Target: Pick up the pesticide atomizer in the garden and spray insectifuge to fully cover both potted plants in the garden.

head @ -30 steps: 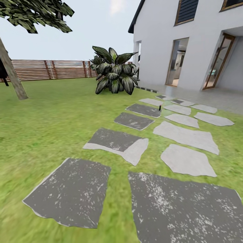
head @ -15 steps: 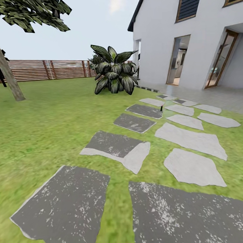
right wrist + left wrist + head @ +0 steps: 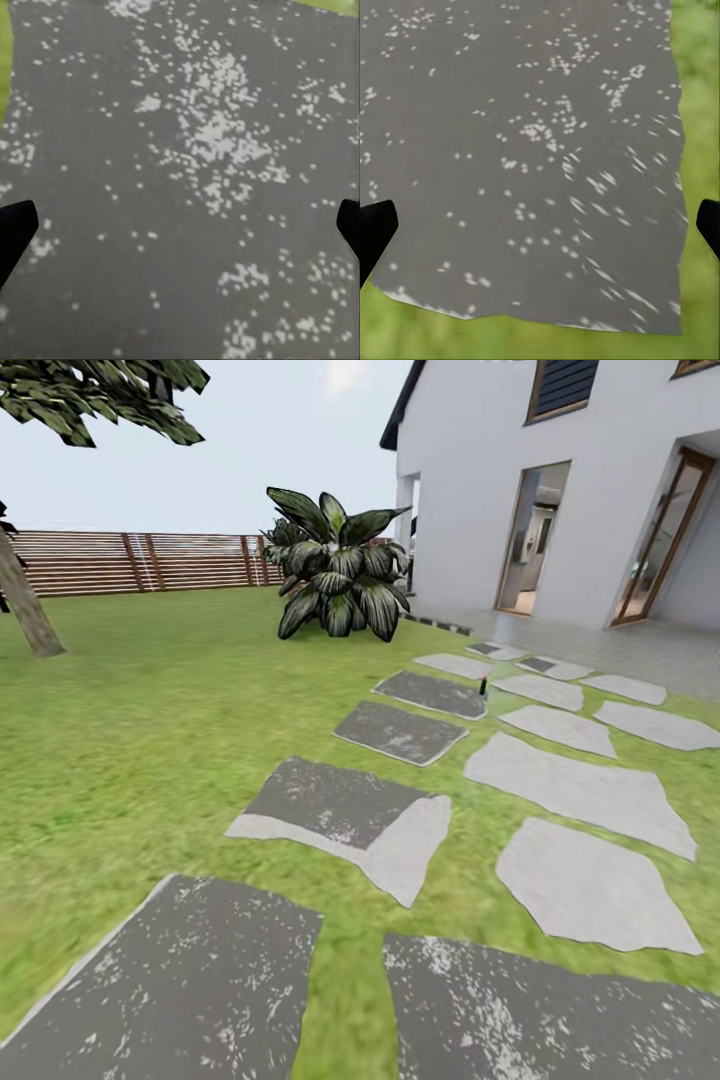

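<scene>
Head view is showing me the garden lawn [image 3: 150, 700] with grey pavers [image 3: 340, 815] leading toward a white house [image 3: 560, 480]; a small dark object [image 3: 484, 685], too small to identify, is standing among the far pavers. I'm seeing the left claw [image 3: 540, 225] and right claw [image 3: 180, 225] hanging spread apart over speckled pavers.

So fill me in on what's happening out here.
The robot is out in the garden on a path of grey stone pavers set in the lawn, handling nothing. Both grippers, left and right, hang open and empty above dark pavers. Ahead, a small dark upright object stands among the far pavers, too small to identify. A dark leafy bush stands near the house.
</scene>
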Motion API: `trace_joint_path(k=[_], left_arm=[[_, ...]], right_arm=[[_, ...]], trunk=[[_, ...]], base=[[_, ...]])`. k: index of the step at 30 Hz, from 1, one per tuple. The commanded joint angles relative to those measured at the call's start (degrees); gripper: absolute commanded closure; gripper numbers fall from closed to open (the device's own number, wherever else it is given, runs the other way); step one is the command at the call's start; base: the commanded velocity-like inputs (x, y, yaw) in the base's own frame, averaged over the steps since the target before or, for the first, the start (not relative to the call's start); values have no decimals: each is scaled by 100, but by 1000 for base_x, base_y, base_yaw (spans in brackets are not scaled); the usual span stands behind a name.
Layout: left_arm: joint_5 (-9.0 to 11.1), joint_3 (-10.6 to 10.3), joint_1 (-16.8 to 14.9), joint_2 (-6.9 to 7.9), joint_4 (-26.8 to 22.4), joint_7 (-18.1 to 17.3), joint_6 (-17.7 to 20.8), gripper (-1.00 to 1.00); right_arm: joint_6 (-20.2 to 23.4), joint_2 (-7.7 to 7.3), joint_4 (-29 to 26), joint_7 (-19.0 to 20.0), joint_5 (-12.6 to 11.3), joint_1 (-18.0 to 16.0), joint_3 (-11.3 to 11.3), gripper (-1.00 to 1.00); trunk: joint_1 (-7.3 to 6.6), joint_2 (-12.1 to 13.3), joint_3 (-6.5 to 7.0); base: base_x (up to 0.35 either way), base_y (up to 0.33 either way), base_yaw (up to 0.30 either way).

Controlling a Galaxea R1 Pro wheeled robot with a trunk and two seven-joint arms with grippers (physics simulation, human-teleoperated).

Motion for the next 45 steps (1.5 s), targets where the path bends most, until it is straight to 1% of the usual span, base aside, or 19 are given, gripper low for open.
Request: trace_joint_path(k=[1, 38, 45], left_arm=[[6, 4, -2, 0, 4, 7, -18, -100], [6, 4, -2, -4, 4, 6, -18, -100], [6, 4, -2, -2, 4, 6, -18, -100]], right_arm=[[-17, 1, 3, -2, 3, -3, -4, -100], [-17, 1, -13, -1, -10, 1, -5, -100], [-10, 1, -27, 11, -23, -2, -6, -100]], trunk=[[2, -2, -5], [2, -2, -5], [2, -2, -5]], base=[[340, 0, 0], [340, 0, 0], [340, 0, -165]])
